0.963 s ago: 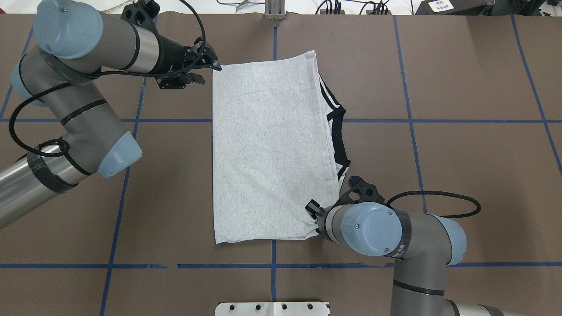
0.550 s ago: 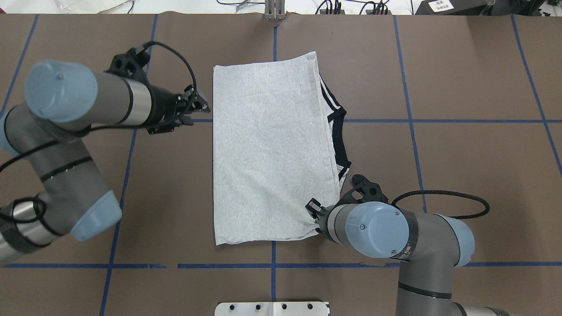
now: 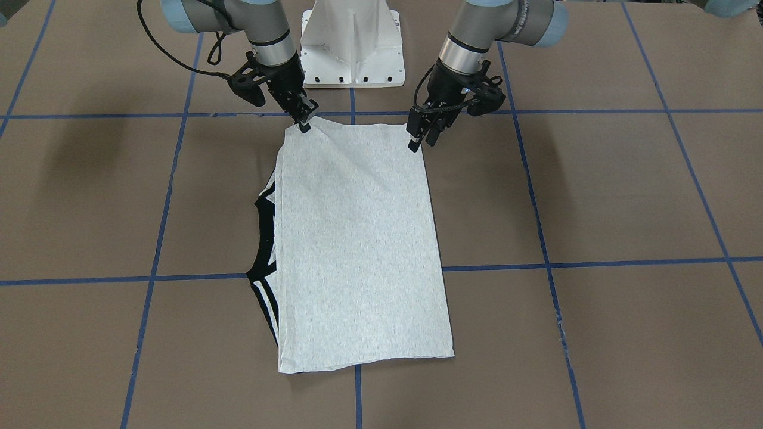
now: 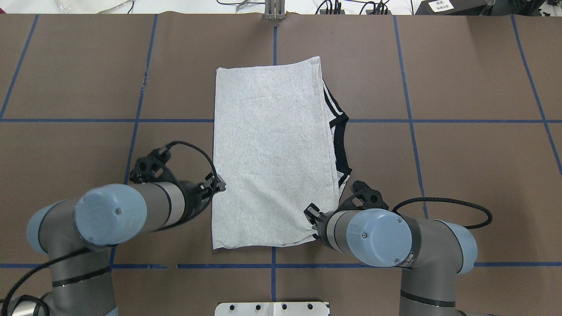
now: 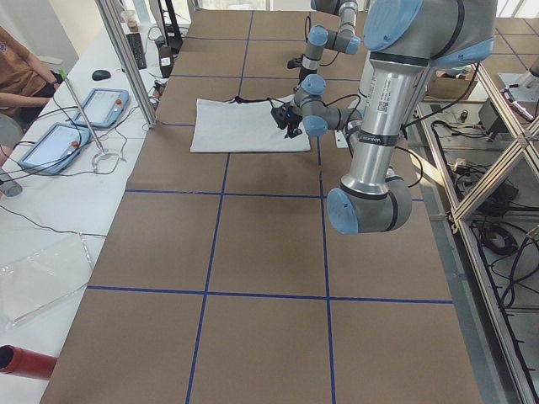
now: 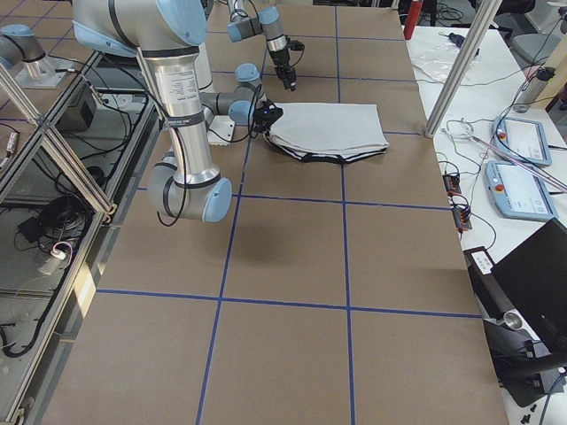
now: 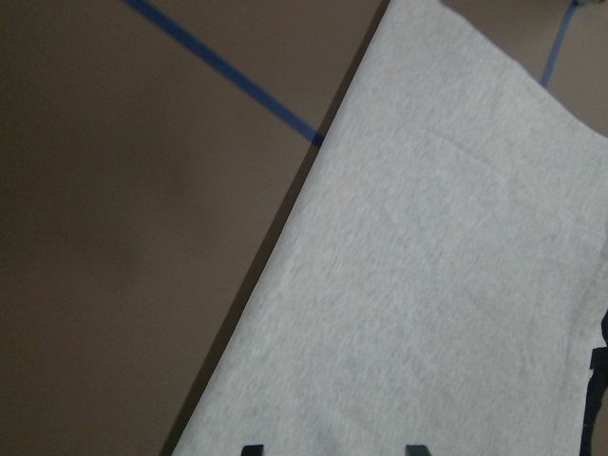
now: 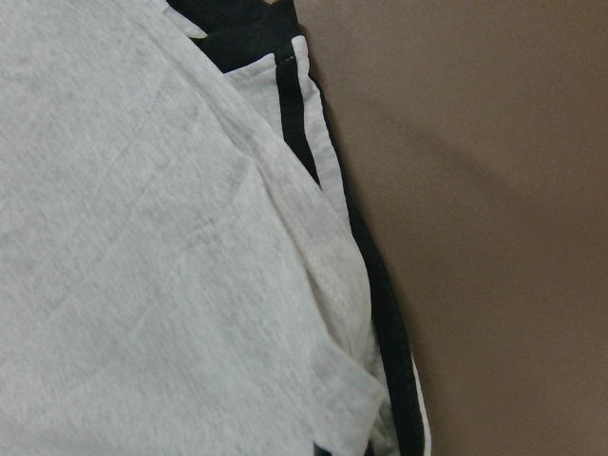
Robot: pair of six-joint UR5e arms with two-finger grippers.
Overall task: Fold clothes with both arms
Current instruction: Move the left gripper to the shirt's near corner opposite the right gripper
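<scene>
So the shirt (image 4: 272, 153) is lying flat on the table (image 4: 483, 166), folded into a long grey rectangle with the plain side up. It runs straight away from both grippers toward the far edge. The black collar (image 4: 338, 145) and the striped shoulder bits poke out from under the long edge on the right gripper's side. The right gripper (image 3: 304, 121) has the near corner on that side a little above the table, pinched closed on the fabric, and the cloth puckers up into it a little. The left gripper (image 3: 421, 141) is still moving toward the other near corner, well above the table, spread apart with nothing in it. Its wrist cam shows both tips (image 7: 411, 450) over grey cloth, but they're not touching it. Blue tape lines (image 4: 439, 120) grid the table, and the white base (image 3: 351, 47) sits just behind the two grippers.
</scene>
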